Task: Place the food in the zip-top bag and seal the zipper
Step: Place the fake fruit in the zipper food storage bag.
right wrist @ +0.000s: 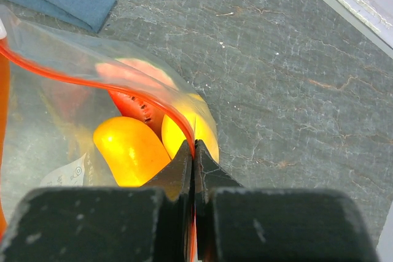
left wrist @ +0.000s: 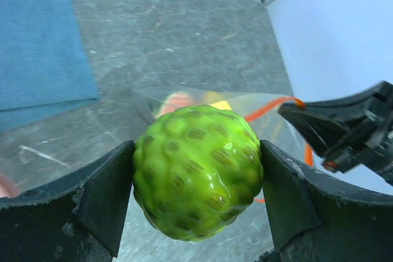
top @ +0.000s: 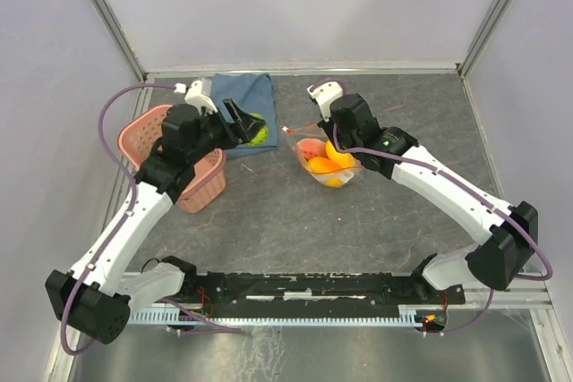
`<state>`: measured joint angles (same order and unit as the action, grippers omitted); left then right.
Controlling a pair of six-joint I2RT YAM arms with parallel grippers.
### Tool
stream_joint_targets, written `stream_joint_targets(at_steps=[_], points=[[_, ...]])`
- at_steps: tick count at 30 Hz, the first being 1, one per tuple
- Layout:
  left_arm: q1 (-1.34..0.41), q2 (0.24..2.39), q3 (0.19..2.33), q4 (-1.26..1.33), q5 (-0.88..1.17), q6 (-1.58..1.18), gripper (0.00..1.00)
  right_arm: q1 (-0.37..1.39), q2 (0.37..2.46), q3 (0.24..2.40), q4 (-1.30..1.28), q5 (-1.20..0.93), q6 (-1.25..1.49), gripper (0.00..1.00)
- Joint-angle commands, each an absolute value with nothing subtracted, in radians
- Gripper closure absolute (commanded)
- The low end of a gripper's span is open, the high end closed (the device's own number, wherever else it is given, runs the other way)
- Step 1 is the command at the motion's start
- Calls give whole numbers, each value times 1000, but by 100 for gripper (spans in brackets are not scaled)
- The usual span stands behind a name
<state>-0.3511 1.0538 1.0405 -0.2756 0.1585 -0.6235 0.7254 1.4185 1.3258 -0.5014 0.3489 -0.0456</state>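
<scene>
The only writing in sight is on a small white label (right wrist: 65, 177) inside the bag (right wrist: 55, 108), and its print is too small to read.

The left jaws are clamped on a yellow-green bumpy ball (left wrist: 198, 171), one pad pressed against each side of it. In the top view the ball (top: 260, 131) is held to the left of the bag (top: 329, 165), over the near right corner of a folded blue cloth (top: 243, 96). The right jaws are pressed together on the orange-red zipper (right wrist: 80, 81) at the bag's rim.

A pink basket (top: 150, 131) stands well to the left of the bag, close to the desk's left edge. Behind the bag runs the desk's (top: 269, 221) raised metal rim, with walls on three sides. A broad stretch of grey desk lies between the bag and the arm bases.

The right wrist view shows inside the bag: an orange fruit (right wrist: 129, 148), a yellow piece (right wrist: 206, 133) and a reddish piece (right wrist: 132, 108) lie together there. The left wrist view shows the ball's dimpled skin and, beyond it, the zipper (left wrist: 270, 105) curving to the black right jaws.
</scene>
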Motion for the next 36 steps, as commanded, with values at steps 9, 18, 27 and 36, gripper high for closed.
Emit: stream_joint_targets(at_steps=[9,18,27,36], points=[[-605,1147,1002,119,123,-717,45,724,1401,1355,-471,327,-16,98],[-713,1243,973,262,37,-714,45,723,1394,1357,-469,310,0,98],[-754,1326,955,249,-46,-688,43,724,1384,1352,-463,309,9,98],[-769,1384,1011,110,-160,-619,36,723,1382,1350,-461,308,9,98]])
